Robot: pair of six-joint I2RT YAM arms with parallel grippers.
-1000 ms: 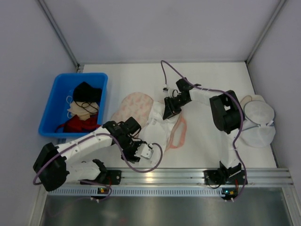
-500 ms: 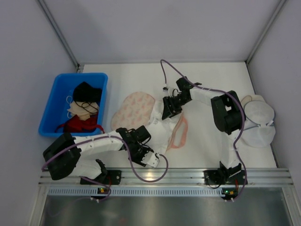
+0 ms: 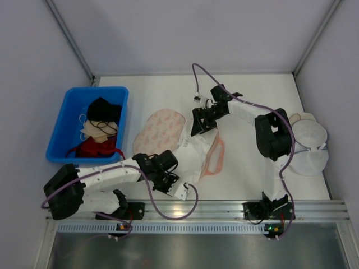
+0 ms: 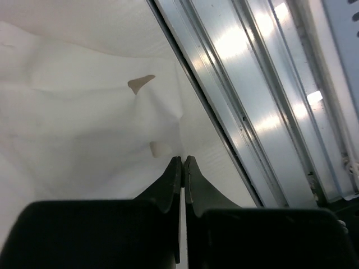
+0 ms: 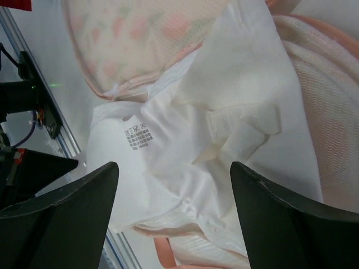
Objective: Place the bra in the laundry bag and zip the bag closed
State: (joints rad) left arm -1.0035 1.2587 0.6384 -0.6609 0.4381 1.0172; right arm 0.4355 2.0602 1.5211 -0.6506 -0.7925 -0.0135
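Right gripper [image 5: 174, 168]: fingers spread wide, holding nothing. It hangs directly over the bra [image 5: 185, 123], apart from the cloth.

Bra: lies crumpled across the middle of the open laundry bag [image 3: 160, 131], one end over the seam between the lobes, the other trailing toward the near edge of the table [image 3: 247, 179].
- Fabric is soft, pale white and thin, in loose folds.
- Printed care label [image 5: 136, 137] faces up.
- A flat, slightly stiffer band end [image 5: 241, 129] lies folded on top.

Laundry bag: clamshell, opened flat.
- Left lobe is rounded, peach-pink with small reddish blotches.
- Right lobe shows fine white mesh [image 5: 314, 84] edged by a pink zip rim [image 3: 215, 159].

Left gripper [image 4: 182, 159]: fingers pressed together with no gap, tips down at the near end of the bra, against wrinkled white cloth. Whether a fold is caught between them cannot be told. A ribbed aluminium rail [image 4: 263, 112] runs just beside it.
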